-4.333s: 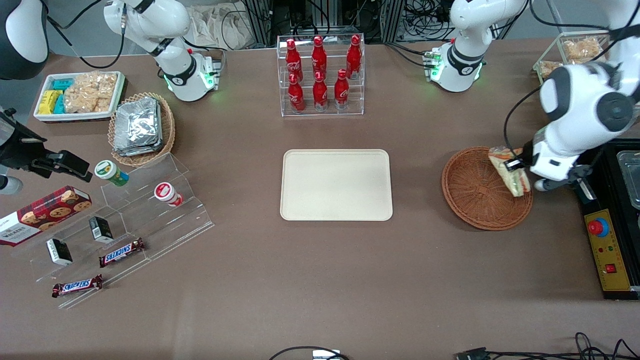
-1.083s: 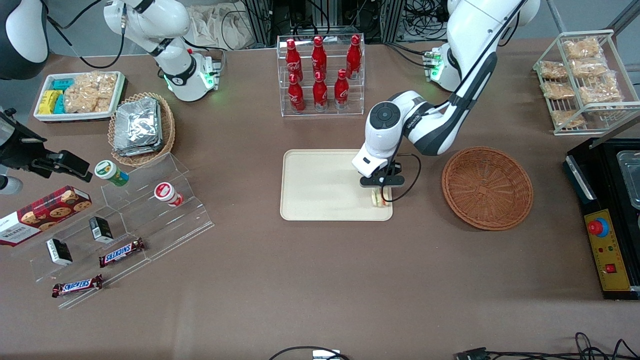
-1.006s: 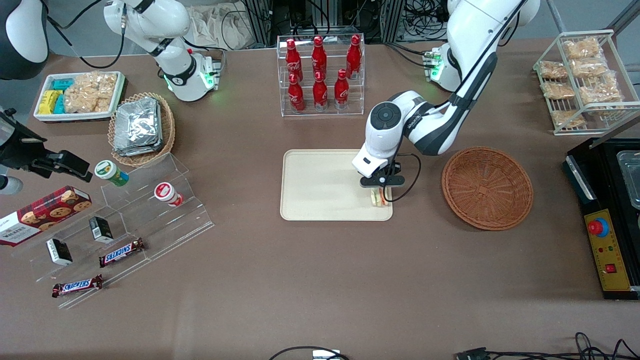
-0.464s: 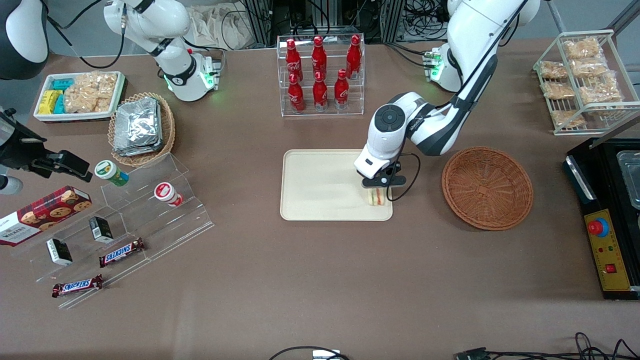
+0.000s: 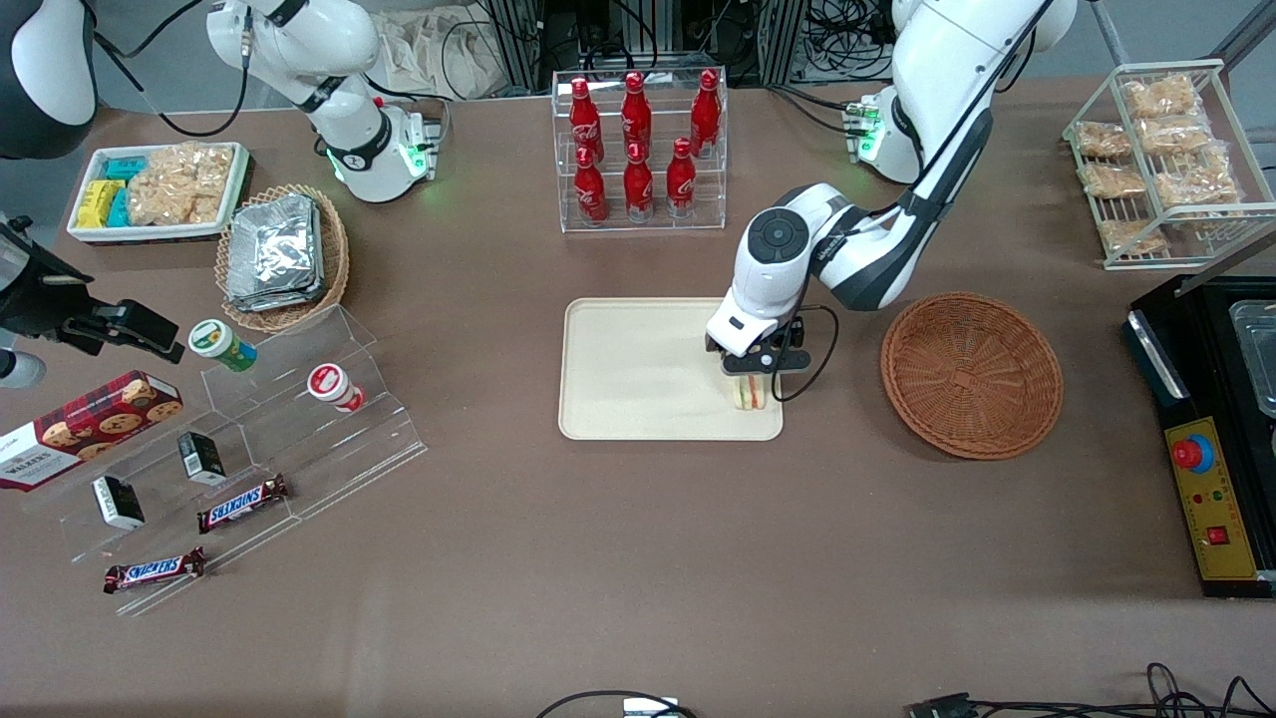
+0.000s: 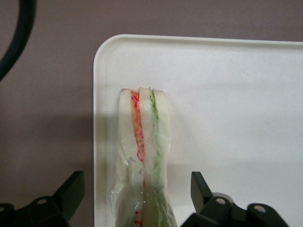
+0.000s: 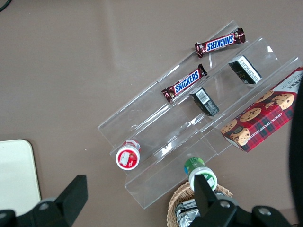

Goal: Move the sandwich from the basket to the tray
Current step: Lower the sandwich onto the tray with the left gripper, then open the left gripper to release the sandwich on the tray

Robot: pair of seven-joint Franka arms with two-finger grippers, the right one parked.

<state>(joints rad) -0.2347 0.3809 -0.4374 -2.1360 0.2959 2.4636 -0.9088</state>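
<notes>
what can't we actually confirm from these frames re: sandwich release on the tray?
- Front view: the gripper and wrist hide most of the sandwich; only its near end is seen on the tray.
- Left wrist view: the sandwich runs off the frame edge, so its full length is cut off.
- Left wrist view: open fingers stand clear of it, but their bases are cut off.
- The basket looks empty; weave detail too small.

— Position of the working left arm?
— It is bent at the elbow, wrist pointed down. Its black two-finger gripper hangs low over the table.
— Fingers?
— Spread wide apart, both black tips free, gripping nothing.
</notes>
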